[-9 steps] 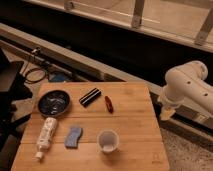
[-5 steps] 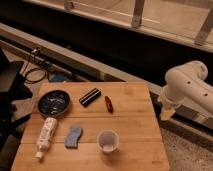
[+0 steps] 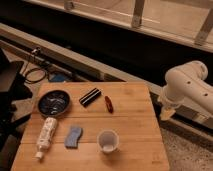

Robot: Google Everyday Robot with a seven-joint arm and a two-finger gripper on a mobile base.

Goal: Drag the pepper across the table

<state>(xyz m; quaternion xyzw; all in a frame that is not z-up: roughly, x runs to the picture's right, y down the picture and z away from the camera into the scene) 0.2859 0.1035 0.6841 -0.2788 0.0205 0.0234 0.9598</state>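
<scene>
The pepper (image 3: pixel 108 104) is a small, slim, glossy red thing lying on the light-brown wooden table (image 3: pixel 135 125), a little right of the table's middle toward the far edge. My white arm hangs off the table's right side. Its gripper (image 3: pixel 167 113) points down just beyond the right edge, well to the right of the pepper and apart from it. Nothing shows in the gripper.
A black block with a white stripe (image 3: pixel 90 96) lies just left of the pepper. A dark pan (image 3: pixel 53 102), a white tube (image 3: pixel 46 135), a blue sponge (image 3: pixel 73 136) and a white cup (image 3: pixel 108 141) stand on the table. Cables (image 3: pixel 30 75) lie at the far left.
</scene>
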